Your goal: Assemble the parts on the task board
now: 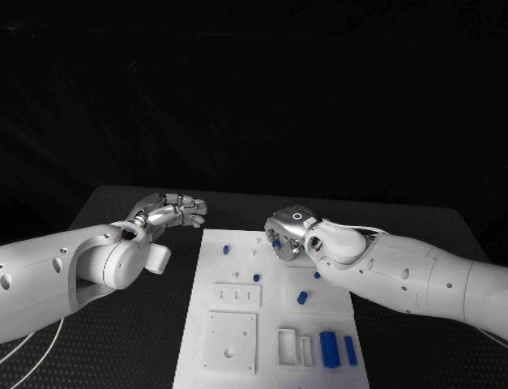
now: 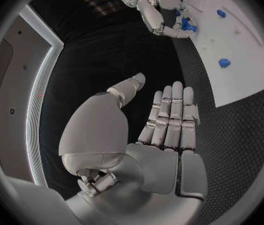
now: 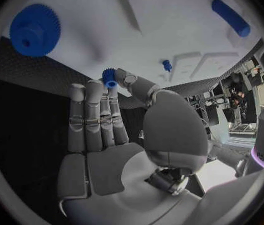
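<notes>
The white task board (image 1: 268,320) lies in the middle of the black table. My right hand (image 1: 291,235) is down at its far end and pinches a small blue gear (image 3: 109,77) between thumb and a fingertip; its other fingers are straight. Near that hand, a large blue gear (image 3: 35,30), a long blue peg (image 3: 230,17) and a short blue peg (image 3: 166,65) sit on the board (image 3: 169,20). My left hand (image 1: 174,209) hangs off the board's far left corner above the table, fingers straight, thumb apart, nothing in it (image 2: 166,130). The left wrist view also shows the right hand (image 2: 163,15).
More small blue parts (image 1: 226,250) (image 1: 303,297) stand along the board. Two blue blocks (image 1: 328,348) and white blocks (image 1: 288,344) sit at its near right end, next to white plates with holes (image 1: 232,340). Black table mat (image 1: 125,356) lies either side.
</notes>
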Robot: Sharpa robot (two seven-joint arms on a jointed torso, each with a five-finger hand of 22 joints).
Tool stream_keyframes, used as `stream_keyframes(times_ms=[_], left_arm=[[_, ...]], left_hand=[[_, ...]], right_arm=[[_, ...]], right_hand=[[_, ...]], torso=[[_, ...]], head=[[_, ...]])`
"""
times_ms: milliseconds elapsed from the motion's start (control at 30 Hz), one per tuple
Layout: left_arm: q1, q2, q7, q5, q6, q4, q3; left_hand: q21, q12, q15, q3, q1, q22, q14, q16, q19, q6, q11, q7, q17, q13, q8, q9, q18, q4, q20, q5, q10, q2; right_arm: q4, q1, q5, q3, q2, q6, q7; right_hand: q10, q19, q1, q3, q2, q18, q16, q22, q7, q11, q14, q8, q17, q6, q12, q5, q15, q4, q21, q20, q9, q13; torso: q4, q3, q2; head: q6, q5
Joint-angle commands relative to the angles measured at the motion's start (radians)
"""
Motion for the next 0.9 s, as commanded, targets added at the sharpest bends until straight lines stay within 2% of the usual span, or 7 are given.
stream_keyframes(times_ms=[33, 200, 300, 567, 900], left_arm=[[0.003, 0.002, 0.005, -0.004, -0.001, 0.002, 0.001], [0.003, 0.003, 0.005, -0.004, 0.0, 0.0, 0.001], [0.003, 0.004, 0.005, -0.004, 0.0, -0.001, 0.001], [0.003, 0.008, 0.006, -0.005, 0.001, -0.004, 0.001], [0.009, 0.006, 0.006, -0.011, -0.001, 0.004, 0.001]], left_hand=[[0.007, -0.006, -0.001, 0.004, -0.005, 0.022, -0.004, -0.005, -0.002, -0.006, 0.001, 0.0, 0.001, -0.002, -0.005, 0.002, 0.013, 0.001, 0.002, -0.007, -0.006, -0.004], [0.008, -0.007, -0.001, 0.005, -0.005, 0.022, -0.004, -0.005, -0.002, -0.007, 0.001, 0.001, 0.002, -0.002, -0.006, 0.002, 0.013, 0.001, 0.002, -0.007, -0.007, -0.004], [0.008, -0.007, -0.001, 0.005, -0.005, 0.022, -0.004, -0.005, -0.002, -0.007, 0.001, 0.001, 0.002, -0.002, -0.006, 0.002, 0.013, 0.001, 0.002, -0.007, -0.008, -0.004], [0.008, -0.008, -0.001, 0.005, -0.005, 0.022, -0.004, -0.005, -0.003, -0.008, 0.002, 0.001, 0.002, -0.002, -0.006, 0.002, 0.013, 0.002, 0.002, -0.007, -0.008, -0.004], [0.009, -0.008, -0.001, 0.006, -0.005, 0.022, -0.004, -0.005, -0.003, -0.009, 0.002, 0.001, 0.002, -0.002, -0.006, 0.002, 0.013, 0.002, 0.002, -0.007, -0.009, -0.004]], right_arm=[[0.007, 0.0, -0.067, 0.0, 0.012, -0.06, -0.078], [-0.002, 0.0, -0.085, 0.0, 0.033, -0.096, -0.11], [-0.013, -0.001, -0.085, 0.0, 0.045, -0.096, -0.106], [-0.045, -0.002, -0.086, 0.0, 0.079, -0.098, -0.104], [-0.072, -0.002, -0.084, 0.0, 0.107, -0.096, -0.095]], right_hand=[[0.046, 0.0, 0.012, 0.012, -0.003, 0.048, 0.009, 0.019, 0.0, -0.024, -0.006, 0.002, -0.005, 0.008, 0.005, -0.008, -0.012, 0.002, -0.002, -0.01, 0.002, 0.051], [0.048, 0.0, 0.017, 0.027, -0.013, 0.048, 0.016, 0.018, 0.0, -0.025, -0.008, 0.001, -0.016, 0.011, 0.003, -0.022, -0.013, 0.01, 0.004, -0.011, 0.005, 0.053], [0.048, -0.001, 0.019, 0.034, -0.018, 0.048, 0.019, 0.018, -0.001, -0.025, -0.009, 0.0, -0.02, 0.011, 0.002, -0.026, -0.013, 0.014, 0.006, -0.012, 0.006, 0.054], [0.048, -0.001, 0.02, 0.038, -0.02, 0.048, 0.022, 0.017, -0.001, -0.024, -0.009, -0.001, -0.024, 0.011, 0.001, -0.028, -0.012, 0.017, 0.008, -0.012, 0.006, 0.055], [0.049, -0.001, 0.019, 0.039, -0.021, 0.048, 0.024, 0.017, 0.0, -0.024, -0.01, -0.002, -0.026, 0.012, 0.0, -0.028, -0.012, 0.019, 0.009, -0.012, 0.007, 0.056]], torso=[[0.0011, -0.0001, 0.001], [0.0022, -0.0003, 0.001], [0.0026, -0.0003, 0.001], [0.0043, -0.0006, 0.002], [0.0055, -0.0015, 0.006]], head=[[0.002, 0.001], [0.004, 0.001], [0.008, 0.001], [0.006, 0.001], [0.0, 0.011]])
